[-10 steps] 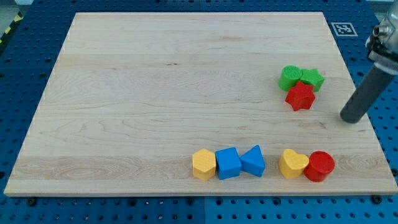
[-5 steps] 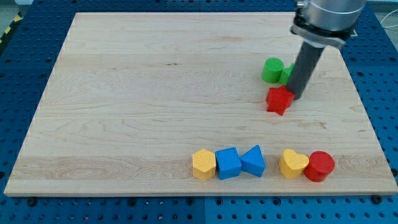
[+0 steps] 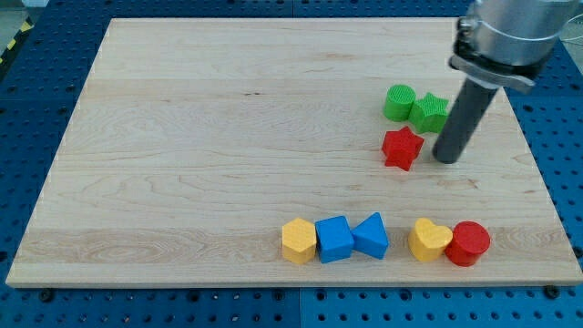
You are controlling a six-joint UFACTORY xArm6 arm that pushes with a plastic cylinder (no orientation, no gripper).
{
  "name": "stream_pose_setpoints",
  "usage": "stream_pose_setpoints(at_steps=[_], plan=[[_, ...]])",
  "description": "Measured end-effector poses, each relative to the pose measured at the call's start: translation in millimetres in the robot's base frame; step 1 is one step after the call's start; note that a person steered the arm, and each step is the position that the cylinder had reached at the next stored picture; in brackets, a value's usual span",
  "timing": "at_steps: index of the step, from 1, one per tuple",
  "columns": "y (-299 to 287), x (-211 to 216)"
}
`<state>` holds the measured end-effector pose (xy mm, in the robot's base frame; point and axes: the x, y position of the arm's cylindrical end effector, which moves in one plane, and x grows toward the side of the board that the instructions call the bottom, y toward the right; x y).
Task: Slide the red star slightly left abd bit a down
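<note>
Camera view: my tip (image 3: 446,160) beside red star (image 3: 402,148).

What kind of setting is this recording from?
Most likely a robotics lab bench: a wooden board sits on a blue perforated mounting table, a fiducial marker lies by the board's corner, and small coloured blocks like the red star serve as test objects.

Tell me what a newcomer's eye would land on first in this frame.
The dark rod coming down from the view's top right, my tip resting just right of the red star, apart from it. Above the star sit a green cylinder and a green star; a row of yellow, blue and red blocks lines the board's bottom edge.
</note>
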<state>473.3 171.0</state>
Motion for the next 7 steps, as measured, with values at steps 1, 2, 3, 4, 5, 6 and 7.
stream_pose_setpoints(at_steps=[1, 2, 3, 4, 5, 6, 7], plan=[[-39.5, 7.8], [-74.6, 12.4], [-56.6, 12.4], [-4.3, 12.3], [8.2, -5.8], [-7.7, -18.2], [-43.2, -18.2]])
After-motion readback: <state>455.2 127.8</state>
